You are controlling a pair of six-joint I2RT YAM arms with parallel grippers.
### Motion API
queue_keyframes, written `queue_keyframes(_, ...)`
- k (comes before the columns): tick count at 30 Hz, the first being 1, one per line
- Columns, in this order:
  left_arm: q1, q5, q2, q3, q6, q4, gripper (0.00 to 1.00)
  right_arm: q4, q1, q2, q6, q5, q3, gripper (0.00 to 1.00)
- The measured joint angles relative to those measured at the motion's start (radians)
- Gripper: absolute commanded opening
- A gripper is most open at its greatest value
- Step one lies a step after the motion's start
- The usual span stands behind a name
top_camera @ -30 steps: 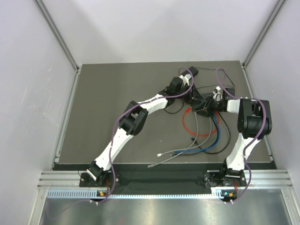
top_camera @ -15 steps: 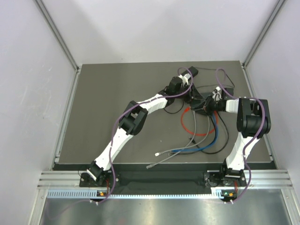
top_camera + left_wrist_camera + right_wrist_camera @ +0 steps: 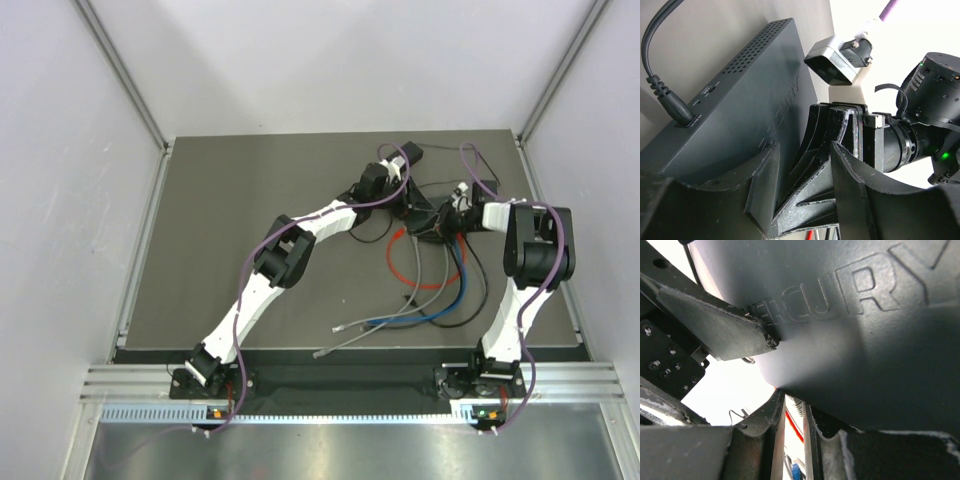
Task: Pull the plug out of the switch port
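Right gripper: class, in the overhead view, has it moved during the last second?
No. The right gripper has stayed in place, beside the switch.

Switch point(image 3: 740, 115): smooth matt dark-grey casing, plastic or painted metal undecidable, with embossed lettering and a perforated edge; cord point(image 3: 670, 102): smooth black rubbery sheath; left fingers point(image 3: 762, 187): matt black plastic, rough ragged edges; mat point(image 3: 230, 220): matt dark grey; rail point(image 3: 130, 385): ribbed bare metal.

On the dark bench point(image 3: 220, 230), right of centre, a red cable point(image 3: 392, 265) loops beside a blue cable point(image 3: 405, 320) and a grey cable point(image 3: 360, 340).
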Motion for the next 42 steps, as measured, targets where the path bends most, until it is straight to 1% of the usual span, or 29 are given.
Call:
queue_keyframes(9,-0.002,0.013,0.012,0.018,-0.012,-0.002,0.51,-0.009,-0.021,0.013,-0.063,-0.062,0.001,0.0)
queue_keyframes(15,-0.004,0.023,0.019,0.029,-0.021,0.0,0.51,-0.018,-0.035,0.009,-0.089,-0.051,-0.006,0.0)
queue_keyframes(17,-0.005,0.023,0.02,0.03,-0.022,0.0,0.51,-0.056,-0.019,-0.021,-0.111,0.008,-0.01,0.0)
queue_keyframes(19,-0.005,0.024,0.022,0.032,-0.027,0.0,0.51,-0.085,0.003,-0.08,-0.139,0.112,-0.04,0.0)
queue_keyframes(22,-0.005,0.025,0.026,0.035,-0.041,0.006,0.51,-0.044,0.022,-0.184,-0.134,0.211,-0.14,0.0)
queue_keyframes(24,-0.005,0.026,0.031,0.04,-0.049,0.012,0.51,-0.003,0.022,-0.222,-0.112,0.21,-0.199,0.0)
queue_keyframes(27,-0.005,0.028,0.034,0.046,-0.057,0.014,0.51,0.048,0.022,-0.228,-0.077,0.174,-0.235,0.0)
queue_keyframes(29,-0.005,0.029,0.034,0.046,-0.057,0.013,0.53,0.075,0.023,-0.244,-0.069,0.169,-0.259,0.0)
queue_keyframes(32,-0.005,0.026,0.023,0.04,-0.044,0.005,0.58,0.053,0.025,-0.296,-0.07,0.167,-0.288,0.0)
queue_keyframes(34,-0.003,0.016,0.0,0.024,-0.019,-0.026,0.63,0.034,0.027,-0.345,-0.071,0.163,-0.288,0.0)
queue_keyframes(37,0.003,-0.004,-0.04,0.01,0.032,-0.1,0.66,0.043,0.029,-0.443,-0.062,0.145,-0.289,0.0)
queue_keyframes(40,0.019,-0.04,-0.093,-0.004,0.092,-0.214,0.67,0.126,0.031,-0.538,-0.005,0.137,-0.308,0.0)
queue_keyframes(42,0.043,-0.069,-0.14,-0.029,0.129,-0.289,0.67,0.208,0.04,-0.565,0.057,0.129,-0.306,0.0)
